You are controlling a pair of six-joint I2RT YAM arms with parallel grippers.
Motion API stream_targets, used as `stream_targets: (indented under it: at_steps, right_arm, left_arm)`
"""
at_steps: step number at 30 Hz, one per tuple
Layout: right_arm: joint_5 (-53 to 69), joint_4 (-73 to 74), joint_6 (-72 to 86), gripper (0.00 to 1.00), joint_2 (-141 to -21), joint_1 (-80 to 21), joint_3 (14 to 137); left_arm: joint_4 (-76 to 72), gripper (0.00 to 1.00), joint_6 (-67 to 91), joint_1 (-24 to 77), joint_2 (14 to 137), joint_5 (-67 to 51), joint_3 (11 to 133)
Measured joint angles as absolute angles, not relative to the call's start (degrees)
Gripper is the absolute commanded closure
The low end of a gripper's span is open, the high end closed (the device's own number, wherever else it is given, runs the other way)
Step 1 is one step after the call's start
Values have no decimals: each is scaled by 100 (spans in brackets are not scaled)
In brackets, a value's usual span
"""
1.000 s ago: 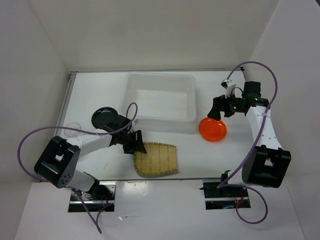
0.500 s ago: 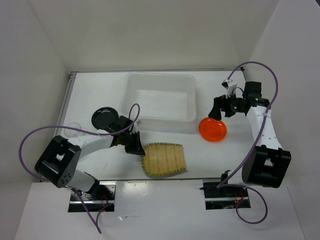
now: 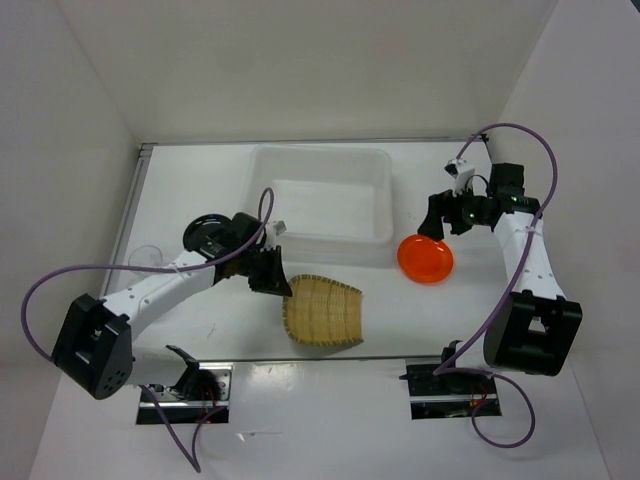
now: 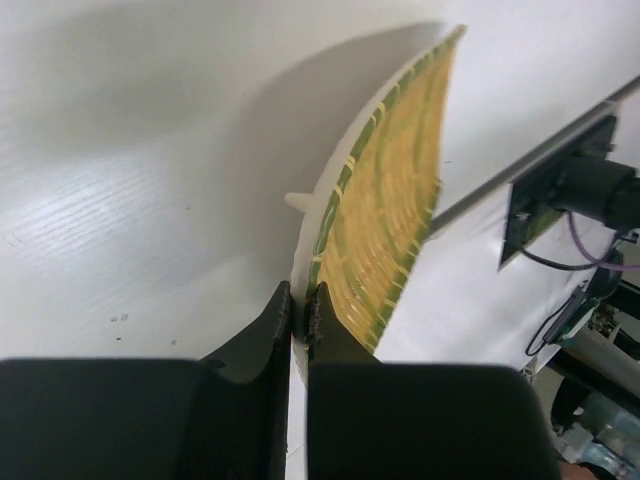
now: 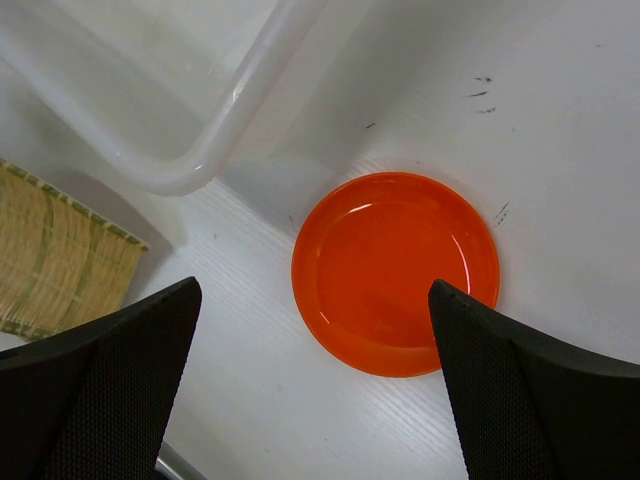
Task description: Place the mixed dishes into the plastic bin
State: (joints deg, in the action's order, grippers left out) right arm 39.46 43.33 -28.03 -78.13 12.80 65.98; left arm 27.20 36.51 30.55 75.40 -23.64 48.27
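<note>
A: The bin (image 3: 325, 238) sits mid-table with nothing in it. What's the weak spot?
B: The tray (image 3: 322, 312). The left gripper (image 4: 298, 300) pinches only its thin rim, jaws nearly together, and the tray is tilted up just in front of the bin. It could pivot and slip out, or catch the wall.
A: And the orange plate (image 3: 425, 259)?
B: It lies flat beside the bin, under the right gripper (image 3: 437, 224), which is spread wide and empty.
</note>
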Motion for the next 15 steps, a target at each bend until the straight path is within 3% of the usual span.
stream_targets:
  at_steps: [15]
  right_arm:
    - [3946, 4327, -2799, 1, -7813, 1302, 6589]
  left_arm:
    - [3741, 100, 3352, 3037, 7432, -2884, 6615]
